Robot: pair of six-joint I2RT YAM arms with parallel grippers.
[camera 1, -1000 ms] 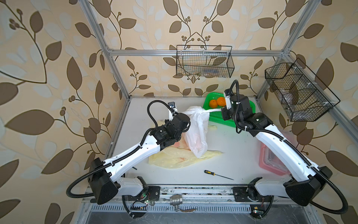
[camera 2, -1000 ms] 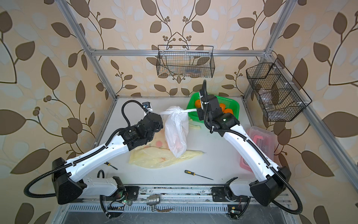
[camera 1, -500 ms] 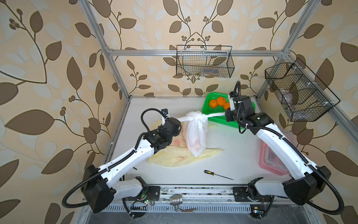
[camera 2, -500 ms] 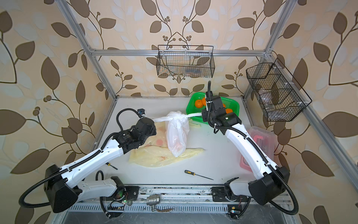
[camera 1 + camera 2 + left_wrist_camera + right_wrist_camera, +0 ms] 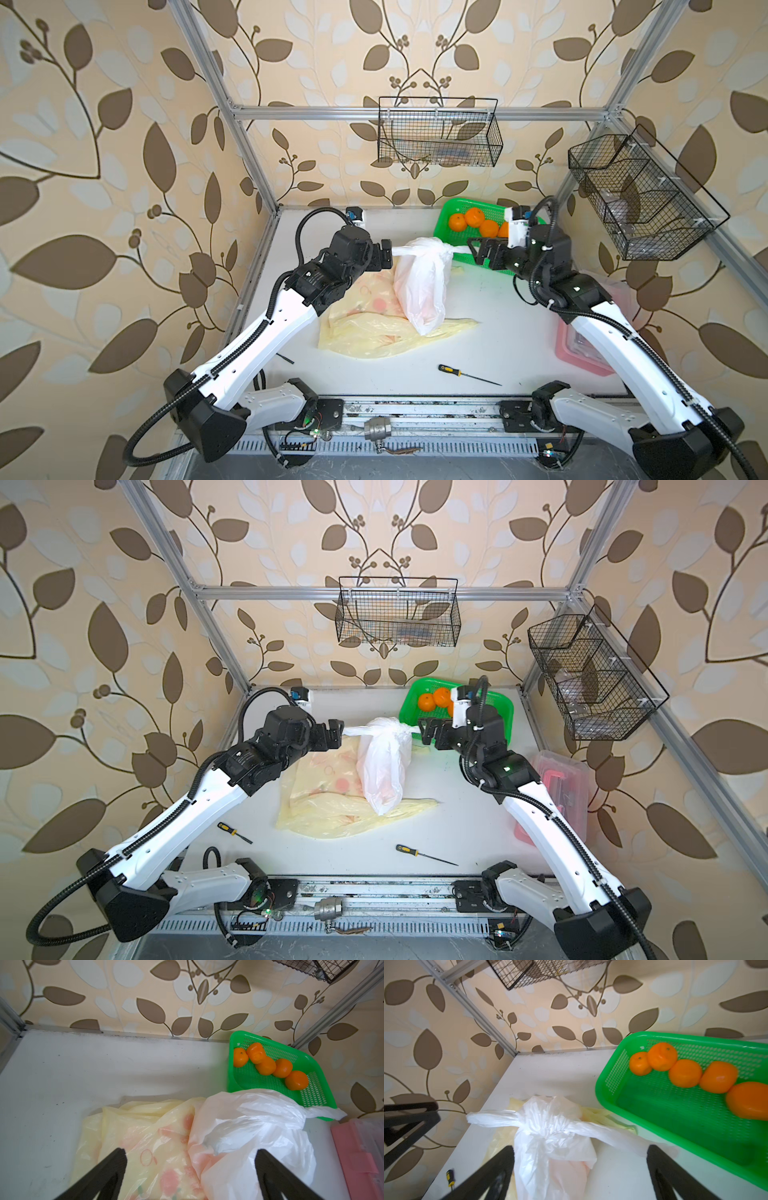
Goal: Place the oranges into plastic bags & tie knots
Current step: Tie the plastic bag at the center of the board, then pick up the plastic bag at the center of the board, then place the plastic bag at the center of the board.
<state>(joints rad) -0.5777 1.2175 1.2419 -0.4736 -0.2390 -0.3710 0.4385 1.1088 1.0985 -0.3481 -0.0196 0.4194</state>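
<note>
The white table carries the pale yellow bags, lying flat near its middle. The white bag stands on them, with some pinkish-orange colour showing through its lower part. The green basket sits in the far right corner, just behind this bag. The left gripper and the right gripper are each at one strap end, both with jaws wide apart and gripping nothing. Five oranges lie in a row in the basket. The knot closes the white bag's top.
</note>
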